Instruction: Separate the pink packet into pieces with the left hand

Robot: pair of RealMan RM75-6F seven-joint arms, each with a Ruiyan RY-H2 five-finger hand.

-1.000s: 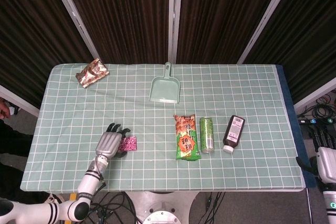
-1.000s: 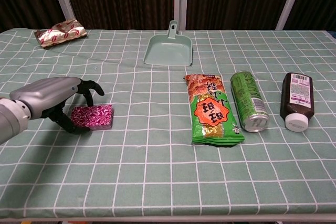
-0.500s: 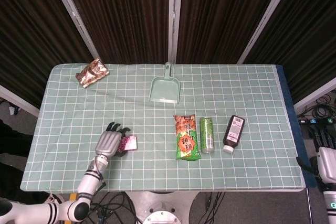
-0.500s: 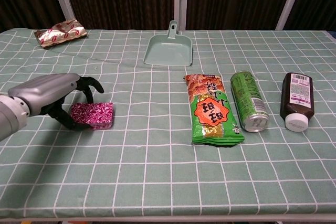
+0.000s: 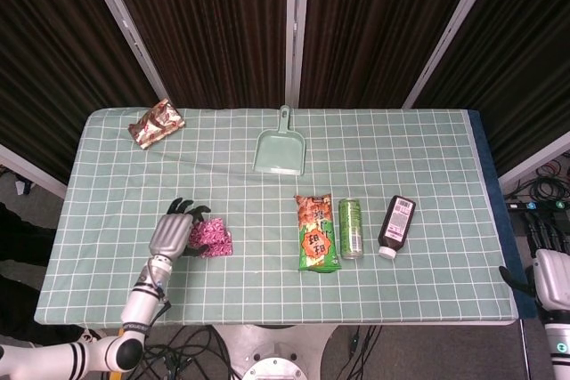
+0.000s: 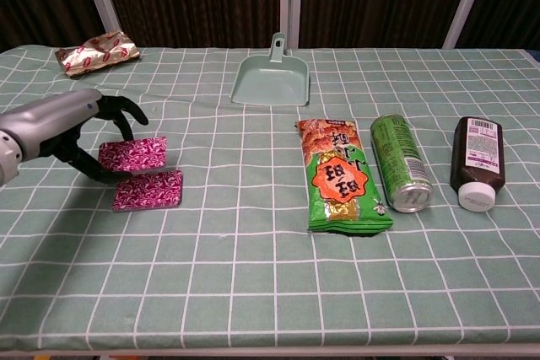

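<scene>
Left robot hand (image 6: 72, 124) at the near-left of the tabletop (image 6: 253, 284), fingers curled downward and pinching the upper pink packet piece (image 6: 133, 153), which is lifted clear of the cloth and tilted. Lower pink packet piece (image 6: 148, 190) lies flat on the tabletop just beside and in front of the held one, toward the robot, apart from the fingers. In the head view the same robot hand (image 5: 169, 233) sits at the left of the two pink pieces (image 5: 214, 237), which appear partly overlapped from above.

Right robot hand (image 5: 548, 275) appears only at the right border of the head view, off the tabletop edge; whether its fingers are spread or closed cannot be told.

Other items on the green checked tabletop: green dustpan (image 6: 271, 77) at the far middle, handle pointing away; orange-and-green snack bag (image 6: 341, 174) lying lengthwise at centre; green can (image 6: 399, 162) on its side just right of it; dark bottle with white cap (image 6: 474, 161) lying further right; red-and-gold wrapper (image 6: 97, 51) at the far-left corner.
</scene>
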